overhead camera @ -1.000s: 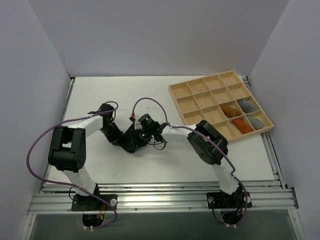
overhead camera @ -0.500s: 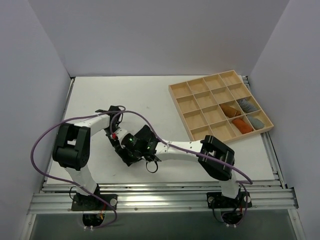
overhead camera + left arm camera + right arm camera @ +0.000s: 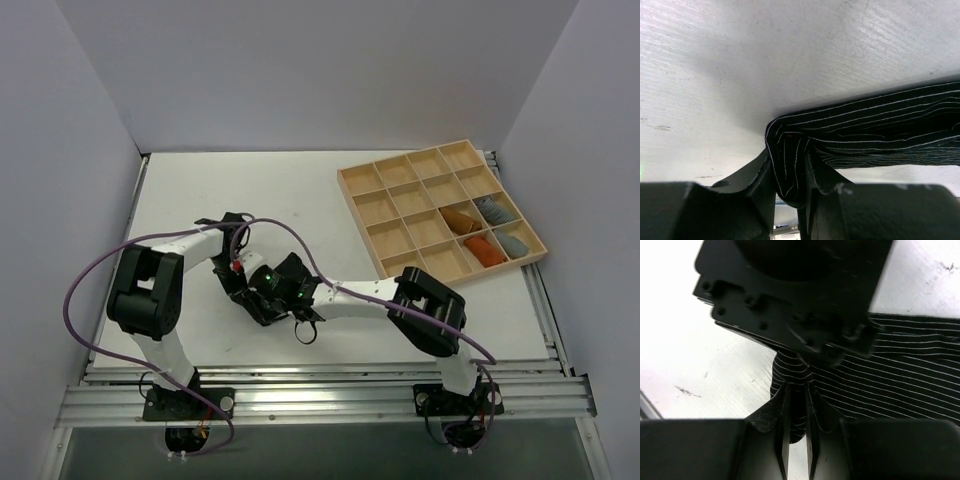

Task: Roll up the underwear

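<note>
Top external: fixed high behind the arm bases [image 3: 185,400], tilted down and forward. Bases along bottom of frame, pale walls at left, right and rear. Takes in whole counter [image 3: 260,185], wooden tray [image 3: 398,172] at upper right. Far off; both wrists small at centre.

Left wrist: mounted on the wrist, aimed steeply down past left jaws at bottom centre, onto the surface. Very close; striped underwear [image 3: 880,125] across centre right.

Right wrist: mounted likewise, aimed steeply down past right jaws at bottom centre. Very close; left wrist's black housing [image 3: 790,285] fills upper frame.

Shared: same fabric fold and surrounding bare white surface in both wrist views, from opposing sides; that spot mostly hidden under the wrists from above.
</note>
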`<state>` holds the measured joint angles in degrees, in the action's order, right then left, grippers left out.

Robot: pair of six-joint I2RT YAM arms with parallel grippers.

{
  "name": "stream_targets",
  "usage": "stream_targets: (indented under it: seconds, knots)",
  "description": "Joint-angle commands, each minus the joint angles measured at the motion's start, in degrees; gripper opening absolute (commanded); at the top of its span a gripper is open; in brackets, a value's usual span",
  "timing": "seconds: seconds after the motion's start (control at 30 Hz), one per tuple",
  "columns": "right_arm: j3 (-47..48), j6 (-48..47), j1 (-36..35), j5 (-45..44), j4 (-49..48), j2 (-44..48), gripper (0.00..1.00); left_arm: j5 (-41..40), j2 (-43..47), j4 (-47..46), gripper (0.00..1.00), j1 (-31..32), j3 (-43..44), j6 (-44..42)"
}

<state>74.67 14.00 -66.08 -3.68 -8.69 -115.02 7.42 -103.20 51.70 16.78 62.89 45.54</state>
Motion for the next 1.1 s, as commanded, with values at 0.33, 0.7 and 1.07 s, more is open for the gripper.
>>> stream_targets:
  seconds: [0.33, 0.7, 1.07]
  knots:
    - [-18.2, 13.3, 9.8, 17.5, -14.6, 1.2, 0.00, -8.2, 6.1, 5.7, 0.58, -2.1, 5.6, -2.1]
    - [-20.0, 15.2, 12.0, 19.9, -17.4, -0.6, 0.00, -1.4, 17.5, -9.0, 0.61, -1.1, -5.8, -1.8]
    - [-18.2, 15.1, 12.1, 20.7, -15.8, -1.9, 0.00, 2.2, 14.5, -21.0, 0.62, 0.1, -12.3, -0.1]
